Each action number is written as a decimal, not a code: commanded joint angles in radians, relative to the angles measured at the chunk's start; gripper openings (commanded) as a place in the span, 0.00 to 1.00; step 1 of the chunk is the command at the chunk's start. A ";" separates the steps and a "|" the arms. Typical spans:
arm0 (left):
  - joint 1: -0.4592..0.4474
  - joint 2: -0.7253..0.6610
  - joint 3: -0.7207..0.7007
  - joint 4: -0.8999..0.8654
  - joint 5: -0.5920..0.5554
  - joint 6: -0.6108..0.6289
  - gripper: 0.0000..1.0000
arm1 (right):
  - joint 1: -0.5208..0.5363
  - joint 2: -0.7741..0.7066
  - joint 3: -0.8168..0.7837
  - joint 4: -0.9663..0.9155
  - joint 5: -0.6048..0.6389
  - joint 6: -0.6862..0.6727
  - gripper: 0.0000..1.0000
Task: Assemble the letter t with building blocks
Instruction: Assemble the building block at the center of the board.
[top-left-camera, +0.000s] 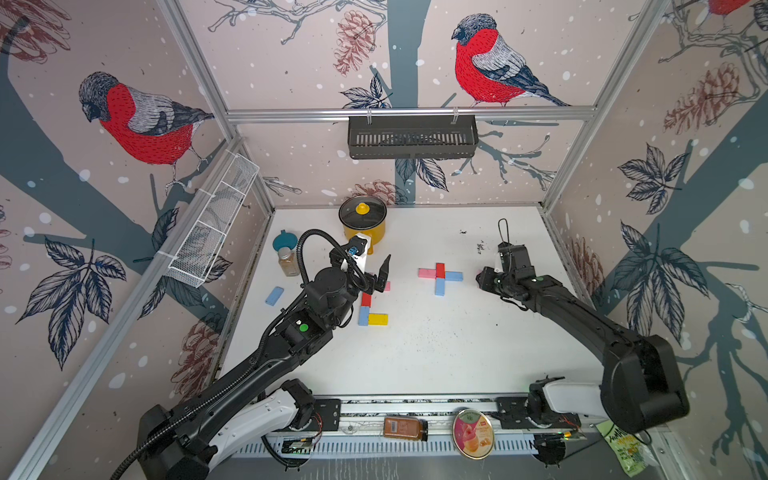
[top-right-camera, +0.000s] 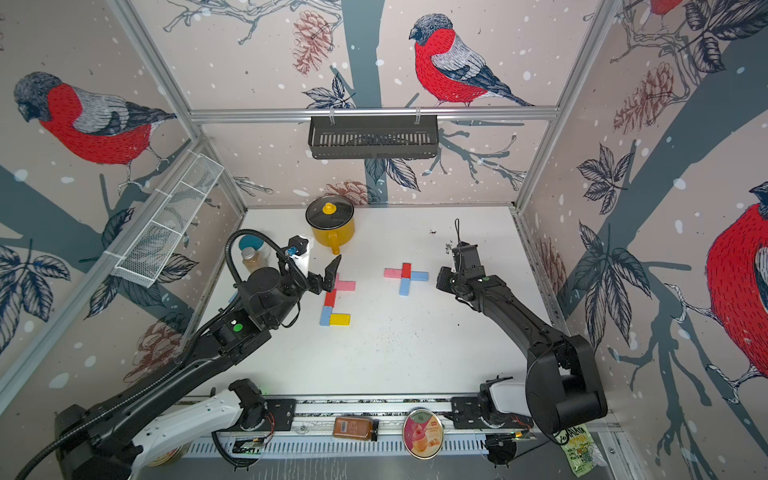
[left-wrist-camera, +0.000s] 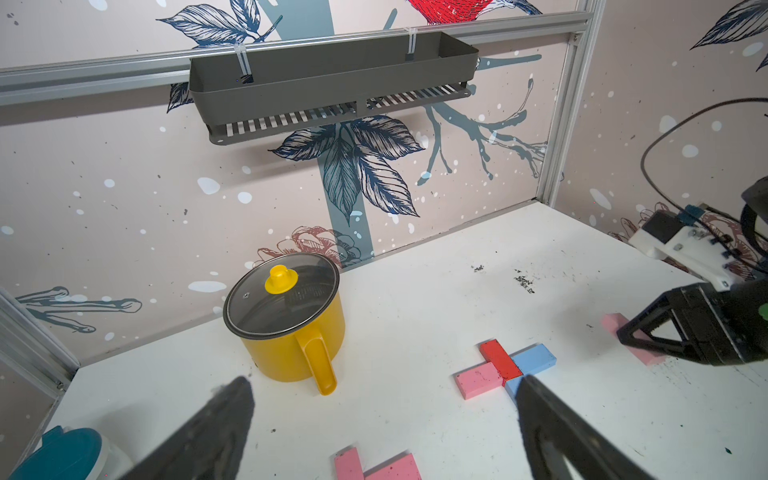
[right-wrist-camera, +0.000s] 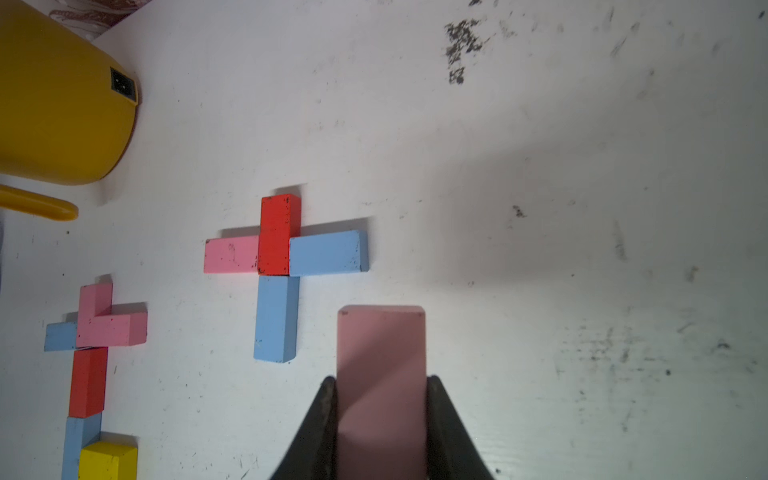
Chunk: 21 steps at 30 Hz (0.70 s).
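Building blocks (right-wrist-camera: 276, 249): four make a cross (top-left-camera: 439, 272) just right of the frame's middle in both top views.
Right gripper (right-wrist-camera: 381, 380): we squeeze a pink block (right-wrist-camera: 381, 340) near the cross.
Left gripper (left-wrist-camera: 383, 386): wide, holding nothing.
Done: we think most of the t.
To do: put the pink block down.

- Both top views look down from high up on the whole table (top-left-camera: 436, 353).
- The left wrist view sits low, facing the far wall (left-wrist-camera: 124, 187).
- The right wrist view looks straight down, close.
- All share the cross of blocks (right-wrist-camera: 274, 235).
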 joint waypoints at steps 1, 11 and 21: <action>0.001 -0.002 0.002 0.040 0.003 -0.008 0.98 | 0.064 -0.008 -0.024 0.017 0.054 0.116 0.10; 0.001 -0.008 0.003 0.038 0.000 -0.007 0.98 | 0.314 0.085 -0.052 0.108 0.111 0.341 0.11; 0.001 -0.018 0.007 0.035 -0.002 -0.005 0.97 | 0.429 0.199 -0.020 0.127 0.149 0.437 0.12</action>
